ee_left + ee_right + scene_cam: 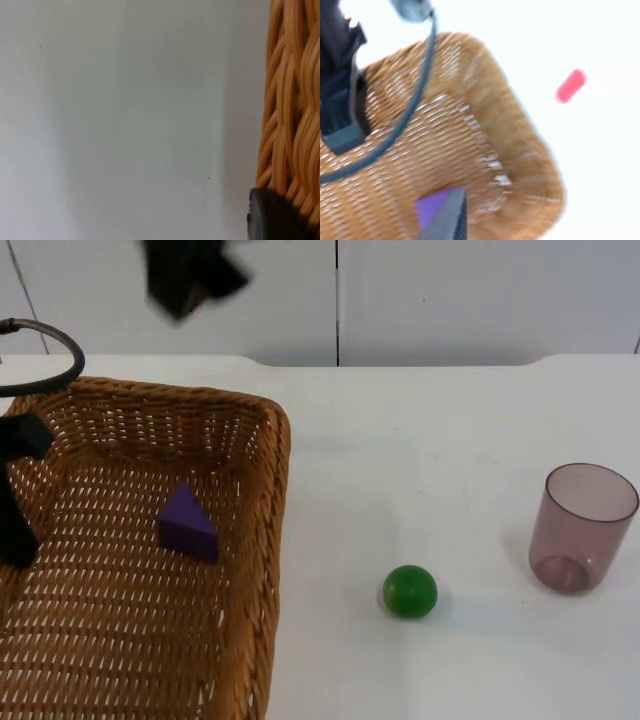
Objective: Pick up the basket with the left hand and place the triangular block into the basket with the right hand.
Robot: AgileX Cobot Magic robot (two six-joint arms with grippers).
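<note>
No lettering, labels, brands, numbers or signs legible anywhere from where I work. Checked the woven basket [262, 490], the purple triangular block [187, 525] lying in it, the green ball [410, 591], the tinted cup [582, 528] and the white table [420, 440]: all plain surfaces. A small red object [570, 86] seen from my right wrist is blurred; no marking can be made out on it.

The top view looks down and forward over the white tabletop [420, 460] toward the grey wall. The left wrist view sits hard against the basket [140, 570] wall — the right wrist view looks down into it from farther off — shared with the top view.
</note>
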